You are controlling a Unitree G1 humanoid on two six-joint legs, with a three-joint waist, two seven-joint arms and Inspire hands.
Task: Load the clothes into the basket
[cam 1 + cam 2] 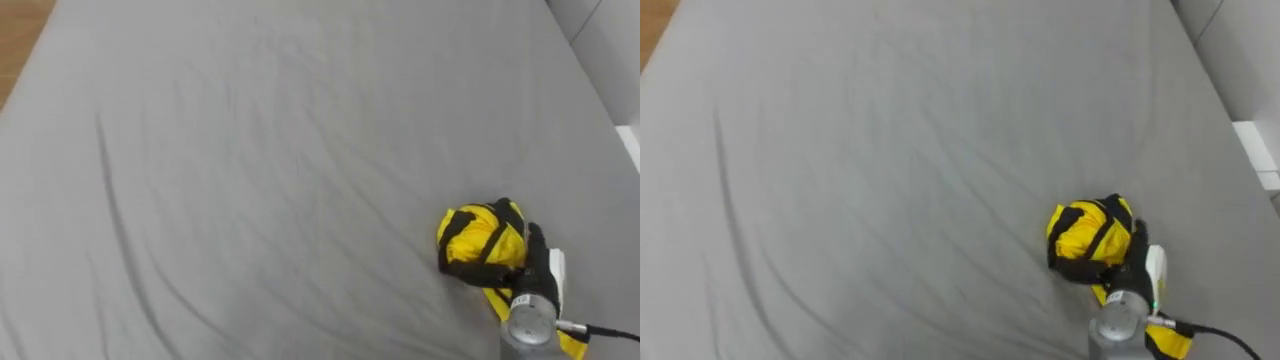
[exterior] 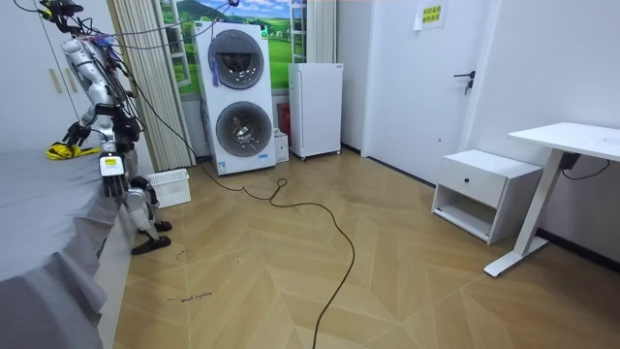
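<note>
Right hand [image 1: 534, 268] sits lowest in the eye views, coming in from the lower right, with its dark fingers [image 1: 497, 268] open against a bunched yellow and black garment [image 1: 478, 238]. I read it as not yet clamped on the cloth, though black trim and fingers are hard to separate here. Garment is on the grey bed [image 1: 250, 150], near the right side of the sheet, wadded into a ball with a loose yellow tail [image 1: 573, 346] running back under the wrist. Room view: robot stands at the bed's edge on the room view's left, reaching over it. Left hand [image 2: 109, 166] hangs by its side, too small to tell its state. White basket [image 2: 170, 187] is on the floor just beside its feet, toward the washer stack [image 2: 239, 97], so it's low and off to one side of the reach. Step, as I judge it: grasp, lift and carry not yet done. Risks: grip would be on a wad, not a fold, so slick fabric could unroll and slip out mid-swing; the loose tail could drag on the sheet or catch on the wrist; basket is low, so a release from bed height could miss the rim
</note>
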